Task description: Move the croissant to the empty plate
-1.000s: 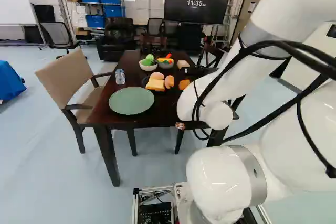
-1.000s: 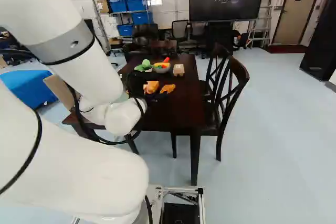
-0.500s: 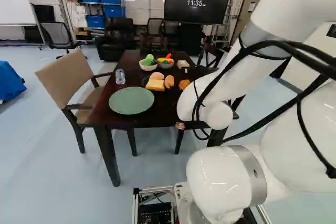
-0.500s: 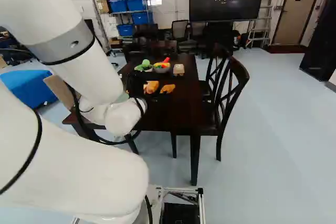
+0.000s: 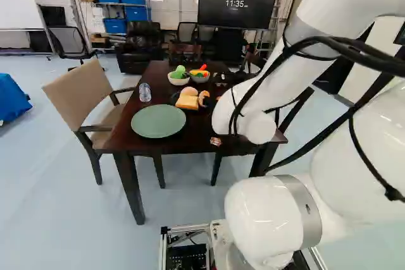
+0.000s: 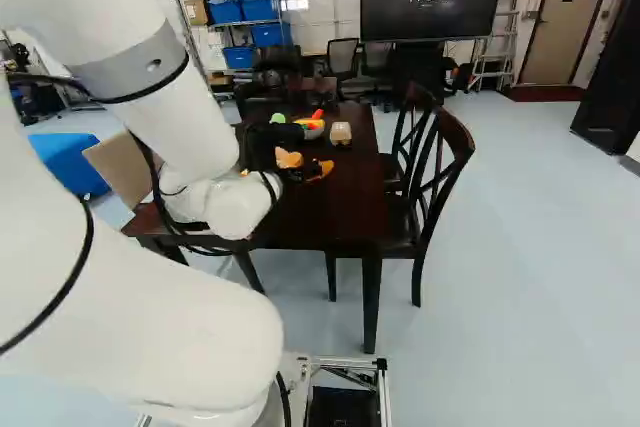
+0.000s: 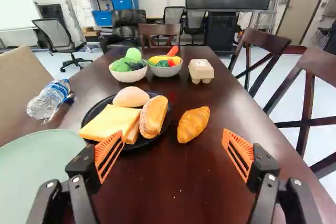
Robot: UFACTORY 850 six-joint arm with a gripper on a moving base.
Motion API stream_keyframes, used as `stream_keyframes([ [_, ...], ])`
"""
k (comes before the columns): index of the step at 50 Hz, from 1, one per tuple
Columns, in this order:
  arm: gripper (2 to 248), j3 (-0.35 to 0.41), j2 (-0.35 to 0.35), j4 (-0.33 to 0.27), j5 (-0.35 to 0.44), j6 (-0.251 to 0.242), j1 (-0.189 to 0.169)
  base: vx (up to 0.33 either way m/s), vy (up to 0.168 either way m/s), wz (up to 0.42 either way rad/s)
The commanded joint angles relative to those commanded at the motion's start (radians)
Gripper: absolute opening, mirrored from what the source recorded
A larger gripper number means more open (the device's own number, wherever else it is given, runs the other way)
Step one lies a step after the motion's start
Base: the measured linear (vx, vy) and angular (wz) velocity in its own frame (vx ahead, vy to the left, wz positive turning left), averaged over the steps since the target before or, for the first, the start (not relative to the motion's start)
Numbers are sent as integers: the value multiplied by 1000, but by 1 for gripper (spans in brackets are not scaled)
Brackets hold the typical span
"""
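Standing wide apart, the fingers have their orange pads facing each other across open space, nothing held between them, and here's the croissant straight ahead! It lies on the tabletop, beyond the pads and inside the span they frame, a touch closer to the right finger's line than the left's. Neither finger is touching it in the wrist view.

Off past the left finger sits the green plate, wide and round, near the tabletop's near edge in the left base view. Just beside the croissant on its left, look, there's the black plate, loaded up: sandwich bread nearest, an oblong roll on the croissant's side, a round bun at the back. Out left of that dish, the water bottle is in view, near the green plate.

Farther on we go, to two bowls side by side: the cream bowl with green pieces in it, the grey bowl with yellow, red and green ones. Right of them stands the little carton. Dark wooden chairs line the right side, and way at the back, a big screen!
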Motion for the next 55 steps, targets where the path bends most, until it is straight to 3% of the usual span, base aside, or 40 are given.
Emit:
stream_keyframes([
  [23,247,-122,-71,8,-47,0,-4,0,0,0],
  [55,247,-293,-167,10,-255,0,-36,0,0,0],
])
